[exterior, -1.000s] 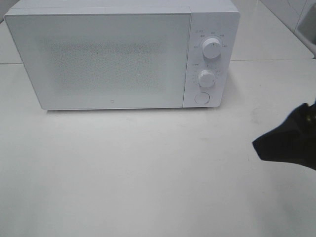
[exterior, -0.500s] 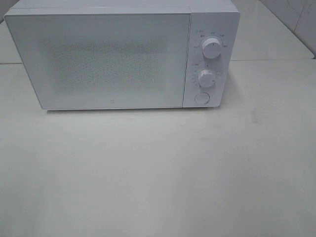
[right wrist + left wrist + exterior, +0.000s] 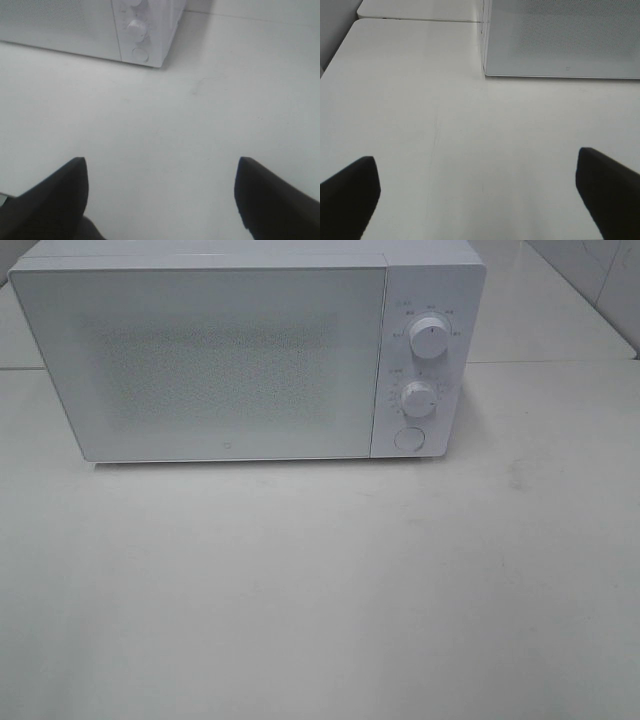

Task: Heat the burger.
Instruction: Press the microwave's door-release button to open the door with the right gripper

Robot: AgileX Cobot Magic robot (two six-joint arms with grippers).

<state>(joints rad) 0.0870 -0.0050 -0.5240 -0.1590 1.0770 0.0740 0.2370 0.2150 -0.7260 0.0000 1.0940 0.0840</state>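
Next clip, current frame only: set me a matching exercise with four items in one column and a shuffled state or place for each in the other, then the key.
Items:
1. microwave door
2. round button
3. left hand
4. upper knob

States or places:
a. open, holding nothing
b. shut
c. lowest on the control panel
d. highest on the control panel

Pairs: 1-b, 2-c, 3-a, 4-d

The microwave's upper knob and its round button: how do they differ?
The upper knob stands out from the panel, with printed marks around it; the round button lies flat and bare. The knob bears a dark pointer line, the button none. Both are white and round.
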